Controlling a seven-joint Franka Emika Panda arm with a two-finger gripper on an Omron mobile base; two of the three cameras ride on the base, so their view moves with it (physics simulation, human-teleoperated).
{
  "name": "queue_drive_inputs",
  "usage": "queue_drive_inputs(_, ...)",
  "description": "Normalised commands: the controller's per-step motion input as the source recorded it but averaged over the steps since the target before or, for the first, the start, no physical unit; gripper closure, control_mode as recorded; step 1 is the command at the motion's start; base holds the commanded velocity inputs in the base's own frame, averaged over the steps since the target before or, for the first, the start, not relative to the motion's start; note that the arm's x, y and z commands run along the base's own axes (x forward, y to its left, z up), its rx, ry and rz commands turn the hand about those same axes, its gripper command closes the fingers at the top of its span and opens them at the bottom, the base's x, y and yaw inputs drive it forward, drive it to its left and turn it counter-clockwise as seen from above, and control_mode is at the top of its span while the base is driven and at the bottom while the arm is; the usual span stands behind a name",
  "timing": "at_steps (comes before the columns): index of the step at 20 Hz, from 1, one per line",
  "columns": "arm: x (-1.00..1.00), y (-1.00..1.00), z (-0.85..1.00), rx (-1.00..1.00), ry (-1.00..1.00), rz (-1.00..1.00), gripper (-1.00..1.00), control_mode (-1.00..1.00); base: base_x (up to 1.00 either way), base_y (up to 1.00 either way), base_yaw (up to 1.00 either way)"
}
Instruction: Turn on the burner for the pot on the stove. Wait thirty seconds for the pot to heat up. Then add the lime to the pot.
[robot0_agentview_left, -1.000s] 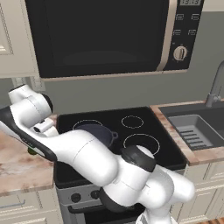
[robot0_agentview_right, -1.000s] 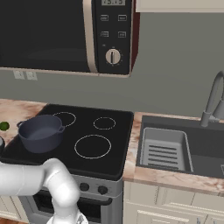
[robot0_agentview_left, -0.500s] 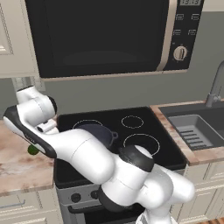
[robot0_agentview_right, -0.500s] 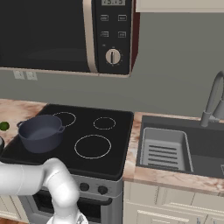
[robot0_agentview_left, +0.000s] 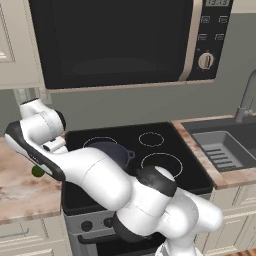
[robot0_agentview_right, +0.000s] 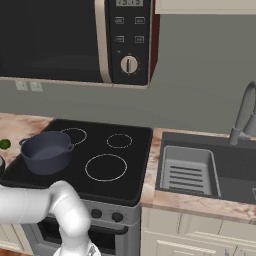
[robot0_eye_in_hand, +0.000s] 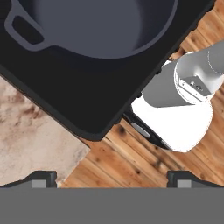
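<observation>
Gripper (robot0_eye_in_hand: 111, 177): fingertips sit wide apart at the bottom of the hand view with nothing between them; it holds nothing.
Arm position: the hand hangs over the near left corner of the stove (robot0_agentview_left: 165, 145), at the seam with the counter (robot0_agentview_left: 20, 185), looking down past the edge to the wood floor (robot0_eye_in_hand: 131, 162).
Knobs (robot0_agentview_right: 116, 217): on the grey front panel; the pictures do not show whether any is turned, so burner status cannot be told.
Pot (robot0_agentview_right: 47, 151): on the stove's left side, over the near left ring; open and empty, as the hand view confirms.
Lime (robot0_agentview_right: 4, 144): on the counter just left of the stove, apart from the pot.
Task progress: lime not yet added; picking it up and dropping it in the pot remains.
View difference: the left base view shows the lime (robot0_agentview_left: 37, 171) close under the arm's wrist; the right base view shows it unobstructed, with the sink (robot0_agentview_right: 200, 170) at far right.
</observation>
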Motion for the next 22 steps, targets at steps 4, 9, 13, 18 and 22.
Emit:
queue_drive_inputs(4, 0.07, 0.00, -0.01, 0.00, 0.00, 0.00, -1.00, -1.00, 0.00, 0.00, 0.00)
queue_drive_inputs(9, 0.27, 0.00, -0.01, 0.02, -0.01, 0.00, -1.00, -1.00, 0.00, 0.00, 0.00)
queue_drive_inputs(13, 0.11, 0.00, 0.00, 0.00, 0.00, 0.00, -1.00, -1.00, 0.00, 0.00, 0.00)
queue_drive_inputs(18, 0.22, 0.02, 0.00, 0.00, 0.00, 0.00, -1.00, -1.00, 0.00, 0.00, 0.00)
queue_drive_inputs(22, 0.24, 0.00, -0.11, 0.00, 0.00, 0.07, -1.00, -1.00, 0.00, 0.00, 0.00)
